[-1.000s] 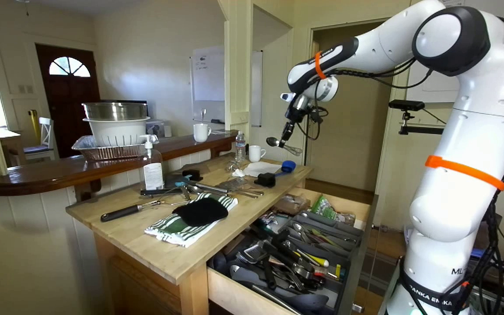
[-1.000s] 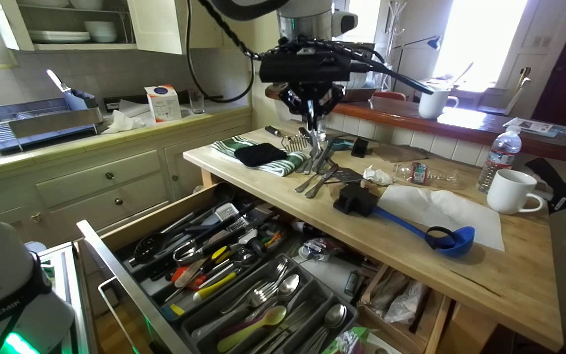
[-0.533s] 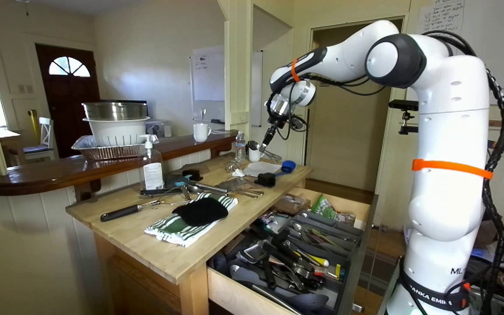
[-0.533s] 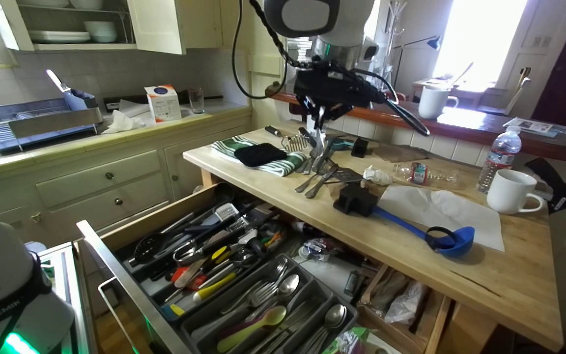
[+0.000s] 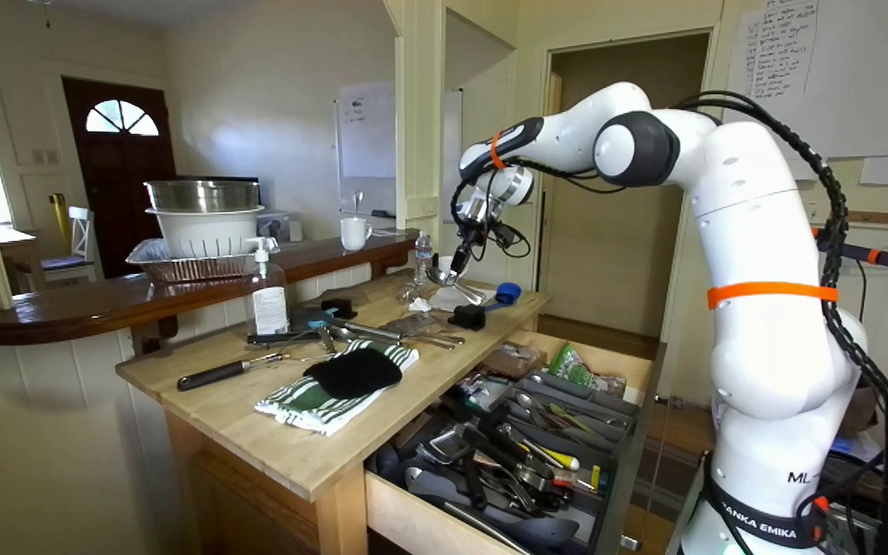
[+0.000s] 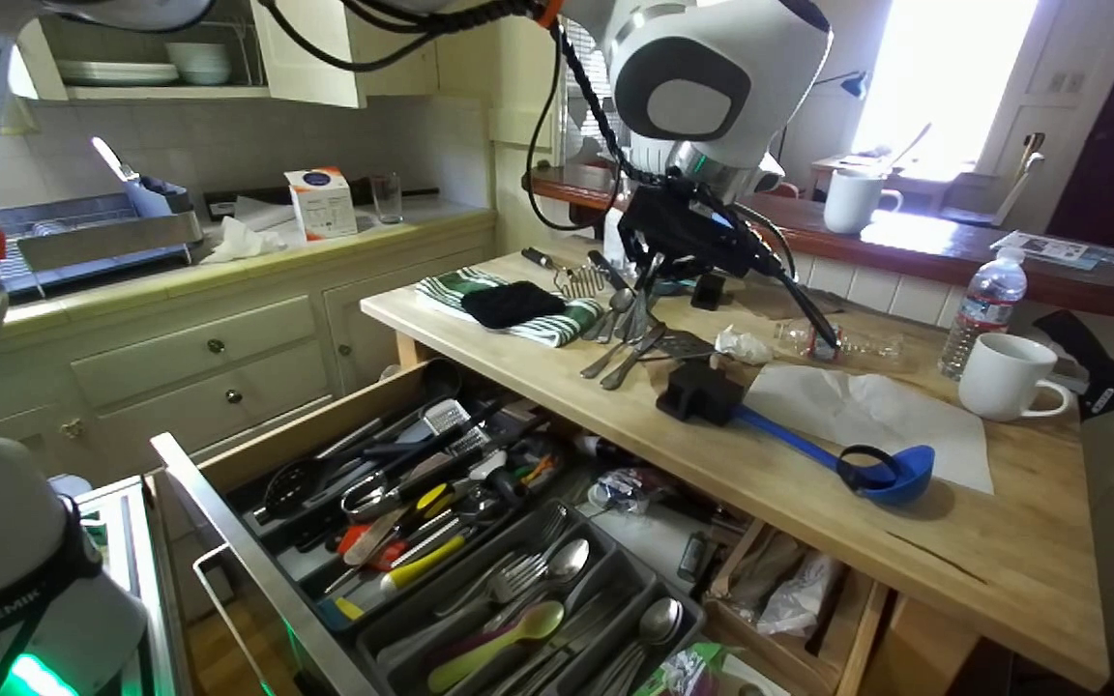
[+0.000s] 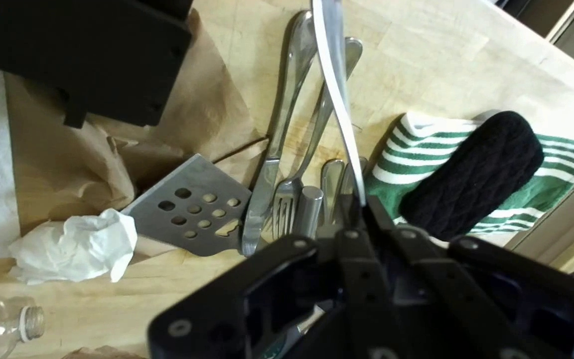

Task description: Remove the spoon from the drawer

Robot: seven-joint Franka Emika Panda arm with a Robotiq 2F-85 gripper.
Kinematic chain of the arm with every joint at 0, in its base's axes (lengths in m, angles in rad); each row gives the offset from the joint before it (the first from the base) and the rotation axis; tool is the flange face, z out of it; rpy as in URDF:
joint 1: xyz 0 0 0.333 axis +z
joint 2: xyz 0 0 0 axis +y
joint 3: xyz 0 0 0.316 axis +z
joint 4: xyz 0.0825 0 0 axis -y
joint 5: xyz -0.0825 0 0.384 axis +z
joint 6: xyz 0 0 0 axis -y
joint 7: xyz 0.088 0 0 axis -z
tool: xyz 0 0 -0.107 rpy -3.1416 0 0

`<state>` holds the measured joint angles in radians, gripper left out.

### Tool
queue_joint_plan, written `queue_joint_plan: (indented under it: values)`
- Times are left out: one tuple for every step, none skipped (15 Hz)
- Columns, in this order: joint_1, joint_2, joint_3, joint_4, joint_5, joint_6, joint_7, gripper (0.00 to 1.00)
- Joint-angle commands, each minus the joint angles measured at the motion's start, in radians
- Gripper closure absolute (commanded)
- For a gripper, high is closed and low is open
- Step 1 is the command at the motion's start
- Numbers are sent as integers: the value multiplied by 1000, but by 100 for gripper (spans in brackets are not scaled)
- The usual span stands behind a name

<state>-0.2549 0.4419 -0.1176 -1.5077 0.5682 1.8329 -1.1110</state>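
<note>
In the wrist view the pincer (image 7: 362,212) is narrow, clamped on the spoon (image 7: 336,60). That puts the spoon out of the drawer (image 6: 249,549), over the desk (image 6: 1031,512). In an exterior view its bowl (image 5: 436,275) is just beside the pincer's tip, handle slanting down on the opposite side. Can't tell if it touches anything underneath.

Drawer is pulled out below the desk top, crowded. Grey cutlery tray (image 6: 627,568) inside carries metal spoons (image 6: 660,619) plus a yellow-green spoon (image 6: 542,621). A grater (image 6: 445,416) lies among the tools next to the tray.

Under the pincer: table knife (image 7: 294,60) between a fork (image 7: 312,142) and a perforated spatula (image 7: 192,221). Crumpled paper towel (image 7: 75,247) just beside the spatula. Striped dish towel (image 7: 416,154) on the far side of the fork, black quilted pad (image 7: 474,177) lying on it.

Well apart from the towel, in an exterior view: blue ladle (image 6: 905,480) with a black block (image 6: 699,391) at its handle end, white mug (image 6: 1007,377) upright, water bottle (image 6: 982,314) upright just beside the mug.
</note>
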Motion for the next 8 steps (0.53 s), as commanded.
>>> queue_joint_plan:
  values:
    - [-30, 131, 44, 166, -6, -76, 159, 98]
    - [-32, 153, 52, 187, -11, -74, 200, 98]
    - [-35, 177, 60, 208, -13, -70, 238, 98]
    - [-38, 200, 69, 227, -15, -68, 271, 98]
    - [-41, 221, 78, 245, -17, -67, 303, 98]
    - [-39, 240, 83, 259, -24, -58, 335, 98]
    - [-40, 259, 90, 276, -29, -54, 364, 98]
    - [-30, 275, 87, 285, -52, -29, 397, 98]
